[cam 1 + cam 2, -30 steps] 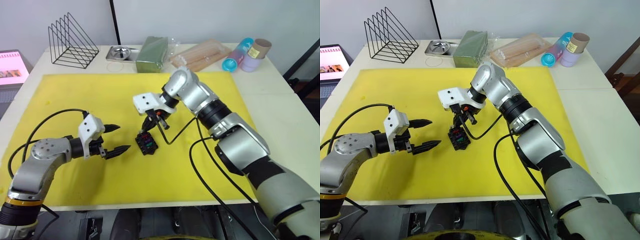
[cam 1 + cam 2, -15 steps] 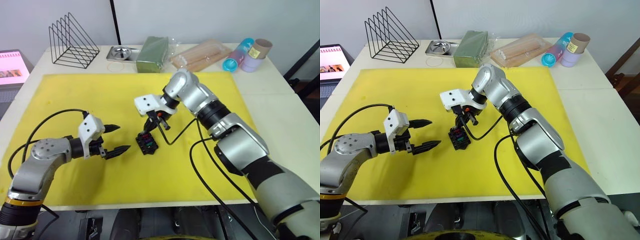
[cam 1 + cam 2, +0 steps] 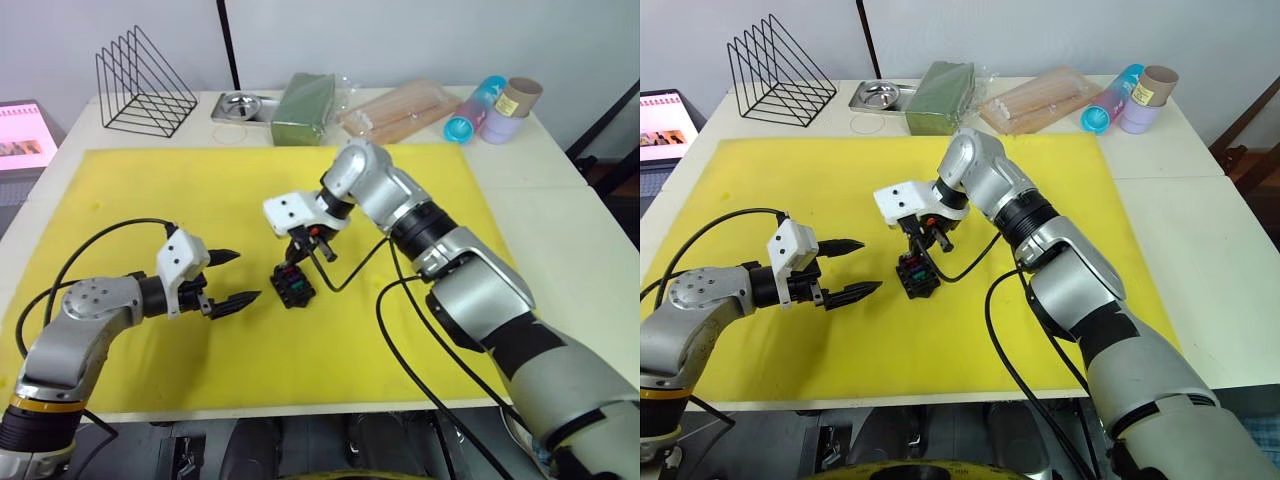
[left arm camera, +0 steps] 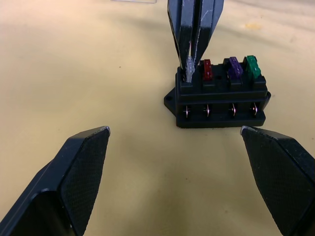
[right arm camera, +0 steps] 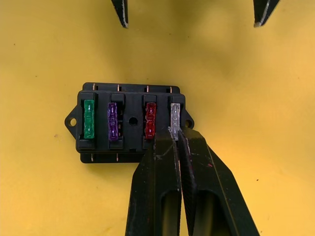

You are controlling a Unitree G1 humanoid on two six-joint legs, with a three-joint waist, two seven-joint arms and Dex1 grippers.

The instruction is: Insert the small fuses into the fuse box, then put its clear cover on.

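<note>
Right gripper (image 5: 174, 135) jaws clenched at greyish fuse (image 5: 174, 115); left gripper (image 3: 229, 277) released.

No legible text, labels, brands or numbers are seen on anything. A laptop screen (image 3: 22, 133) at the table's edge shows a pink page, but its content cannot be read. The cardboard tube (image 3: 1153, 84) carries a small label, too small to be made out. No markings can be read on the fuse box (image 5: 129, 122) or on the fuses seated in it.
</note>
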